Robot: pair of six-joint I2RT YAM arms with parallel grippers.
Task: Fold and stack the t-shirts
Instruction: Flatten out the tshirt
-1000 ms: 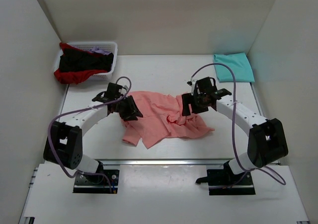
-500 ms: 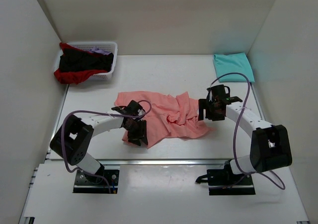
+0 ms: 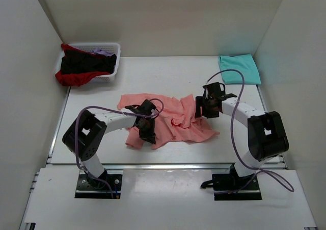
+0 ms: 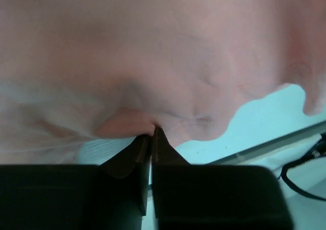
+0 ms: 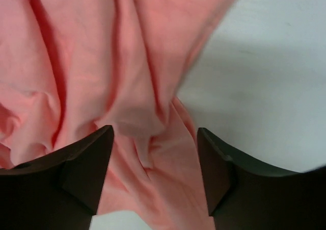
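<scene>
A salmon-pink t-shirt (image 3: 170,119) lies crumpled in the middle of the table. My left gripper (image 3: 147,133) is at its near left part and is shut on a pinch of the pink cloth (image 4: 127,124). My right gripper (image 3: 200,107) is open over the shirt's right side, with folds of pink cloth (image 5: 153,138) between its fingers (image 5: 86,163). A turquoise t-shirt (image 3: 239,68) lies folded at the far right corner. Black (image 3: 86,62), red (image 3: 71,78) and lilac (image 3: 102,51) shirts lie in the basket.
A white slatted basket (image 3: 113,49) stands at the far left corner of the table. White walls close in the table on three sides. A metal rail (image 3: 168,164) runs along the table's near edge.
My left gripper moved from the shirt's near left corner slightly right and back, still on the cloth. My right gripper moved left from the shirt's right edge onto the cloth. The shirt's left part lies as before.
</scene>
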